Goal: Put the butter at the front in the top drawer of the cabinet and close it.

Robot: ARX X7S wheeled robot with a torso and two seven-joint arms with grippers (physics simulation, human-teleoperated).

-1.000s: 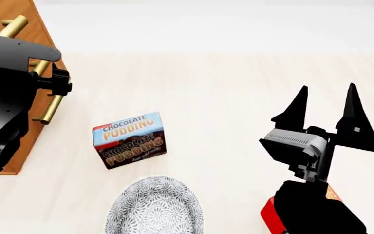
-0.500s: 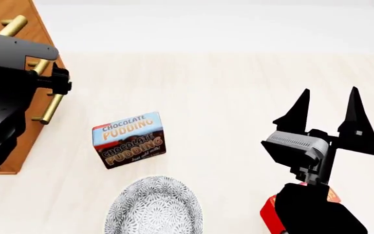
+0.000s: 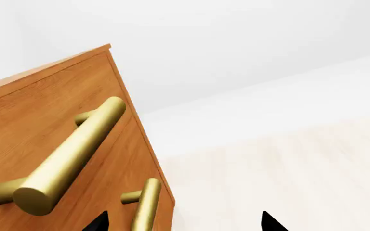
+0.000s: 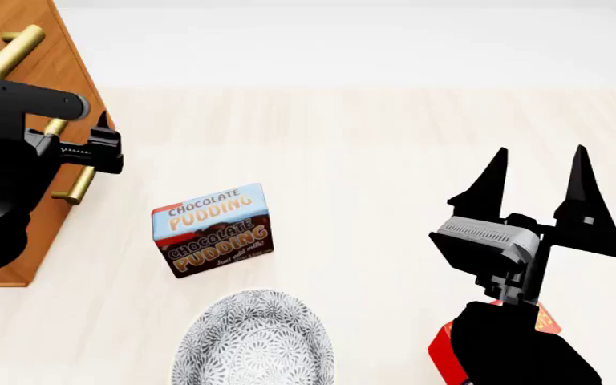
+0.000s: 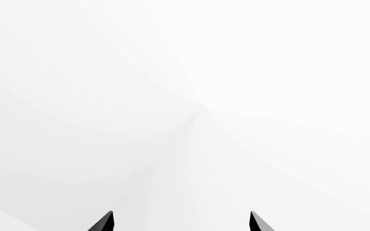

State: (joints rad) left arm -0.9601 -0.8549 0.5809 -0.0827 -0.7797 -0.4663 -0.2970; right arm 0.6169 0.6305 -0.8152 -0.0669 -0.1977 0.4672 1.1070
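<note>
The cabinet (image 4: 30,24) stands at the far left, light-brown wood with two brass bar handles. The top drawer's handle (image 3: 69,154) is the large one under the cabinet's top edge, also in the head view (image 4: 14,48). My left gripper (image 3: 183,222) is open. The lower handle (image 3: 146,204) lies between its fingertips, close to one of them. In the head view that gripper (image 4: 99,148) hangs against the lower handle (image 4: 74,183). A red butter carton (image 4: 443,353) shows at the bottom right, mostly hidden under my right arm. My right gripper (image 4: 538,172) is open, pointing away and holding nothing.
A brown-and-blue chocolate pudding box (image 4: 214,228) stands left of centre. A patterned grey plate (image 4: 254,341) lies just in front of it at the bottom edge. The right wrist view holds only a blank white wall between its fingertips (image 5: 104,222).
My left gripper has turned and dropped slightly toward the lower handle. The right arm has sunk a little, uncovering more of the red carton. The box and plate have not moved.
</note>
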